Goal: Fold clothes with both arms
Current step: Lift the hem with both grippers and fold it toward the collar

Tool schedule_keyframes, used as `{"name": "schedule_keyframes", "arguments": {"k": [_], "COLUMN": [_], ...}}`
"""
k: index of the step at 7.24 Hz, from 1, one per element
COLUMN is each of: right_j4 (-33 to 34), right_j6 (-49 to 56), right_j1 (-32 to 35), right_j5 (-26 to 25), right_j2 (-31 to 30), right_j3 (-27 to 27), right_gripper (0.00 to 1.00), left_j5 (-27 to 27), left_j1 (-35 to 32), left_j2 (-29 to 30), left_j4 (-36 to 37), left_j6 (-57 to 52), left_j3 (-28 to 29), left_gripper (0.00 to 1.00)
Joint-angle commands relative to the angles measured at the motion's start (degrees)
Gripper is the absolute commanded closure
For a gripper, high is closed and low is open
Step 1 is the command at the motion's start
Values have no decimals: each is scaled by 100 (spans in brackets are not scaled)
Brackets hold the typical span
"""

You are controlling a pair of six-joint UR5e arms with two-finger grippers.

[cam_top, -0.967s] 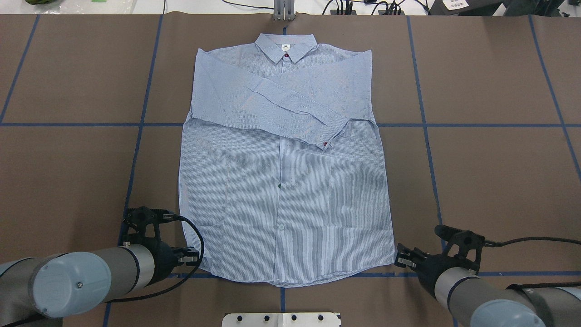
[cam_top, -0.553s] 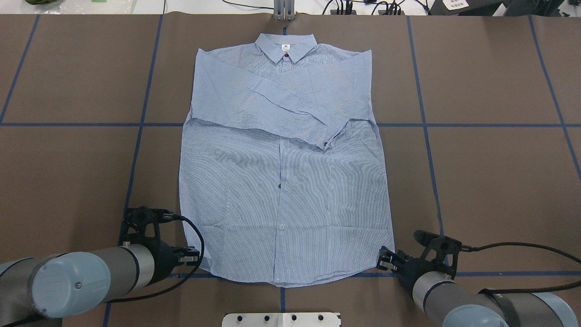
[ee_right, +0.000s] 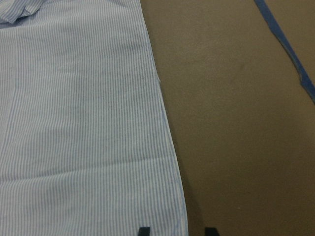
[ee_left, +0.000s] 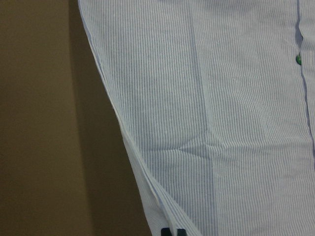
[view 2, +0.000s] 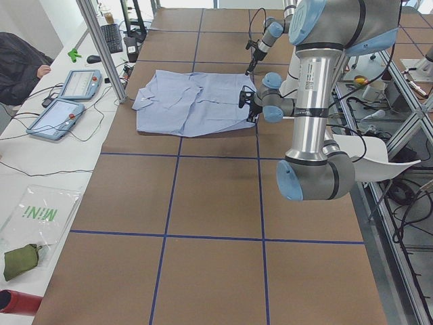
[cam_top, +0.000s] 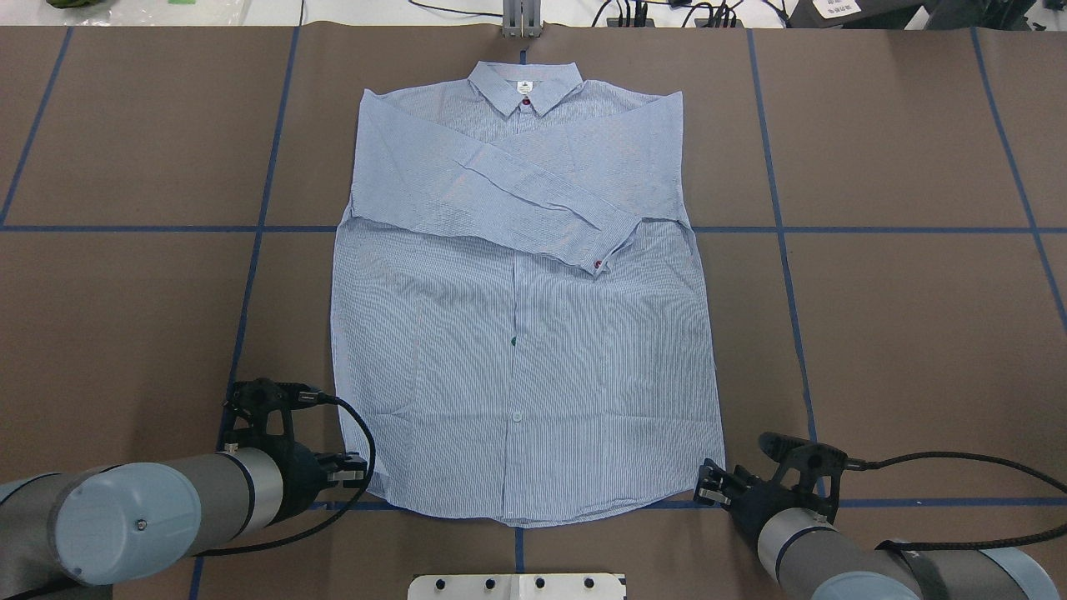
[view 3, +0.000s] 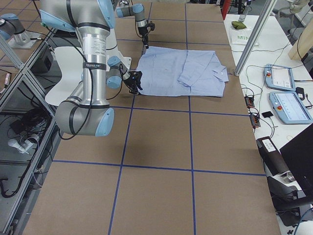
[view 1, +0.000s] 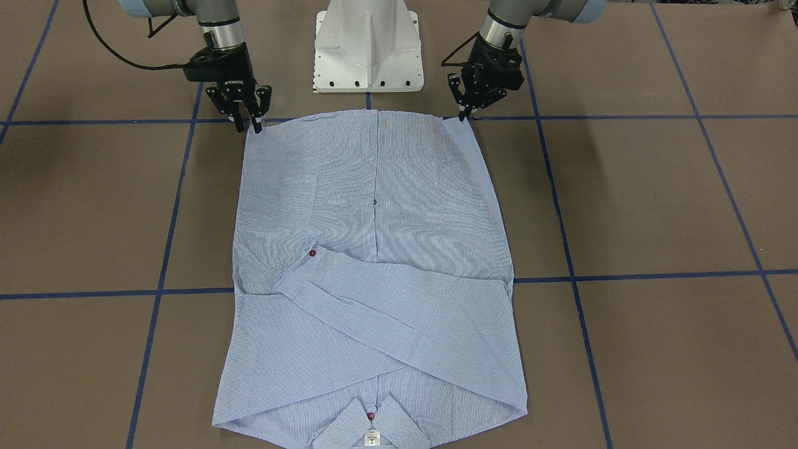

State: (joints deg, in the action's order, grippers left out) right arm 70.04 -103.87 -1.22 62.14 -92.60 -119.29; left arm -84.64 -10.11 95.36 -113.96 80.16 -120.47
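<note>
A light blue, finely striped shirt point(cam_top: 517, 333) is lying flat and front-up on the brown worktop point(cam_top: 917, 333). Its collar point(cam_top: 523, 87) is pointing away from the robot and its hem is running along the edge nearest the white pedestal point(view 1: 368, 43). One long sleeve point(cam_top: 533, 208) is lying folded across the chest, its cuff ending at a dark red button point(cam_top: 598, 266) near the middle of the garment. The body of the shirt is sitting across the crossing lines of blue tape point(cam_top: 783, 250) that are dividing the worktop into squares.

Both arms are reaching low to the two hem corners. The left end effector point(view 1: 463, 112) is sitting at the corner on the robot's left. In its wrist view its fingertips point(ee_left: 167, 231) are showing pressed close together right over the edge of the fabric, and it appears to be pinching that corner.

The right end effector point(view 1: 248, 125) is standing at the opposite corner with its jaws spread. In its wrist view the two fingertips point(ee_right: 143, 231) are showing apart, with the shirt's side edge running down between them, one tip over cloth and the other over bare worktop.
</note>
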Motion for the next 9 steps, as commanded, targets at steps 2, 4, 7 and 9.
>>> {"name": "schedule_keyframes", "arguments": {"k": [2, 4, 7, 9], "right_j4": [158, 185, 194, 290], "right_j6": [-10, -10, -1, -1], "right_j1": [-89, -98, -98, -63], "right_j5": [-26, -35, -44, -27], "right_j2": [58, 67, 67, 67], "right_j3": [2, -7, 20, -59], "right_gripper": [53, 70, 84, 100], "left_j5": [0, 0, -17, -35], "left_j1": [-26, -53, -53, -70], "left_j2": [0, 0, 0, 0], "left_j4": [-4, 5, 5, 5], "left_j6": [-18, -53, -53, -61], "left_j3": [-11, -12, -64, -178], "left_gripper": [100, 100, 100, 100]}}
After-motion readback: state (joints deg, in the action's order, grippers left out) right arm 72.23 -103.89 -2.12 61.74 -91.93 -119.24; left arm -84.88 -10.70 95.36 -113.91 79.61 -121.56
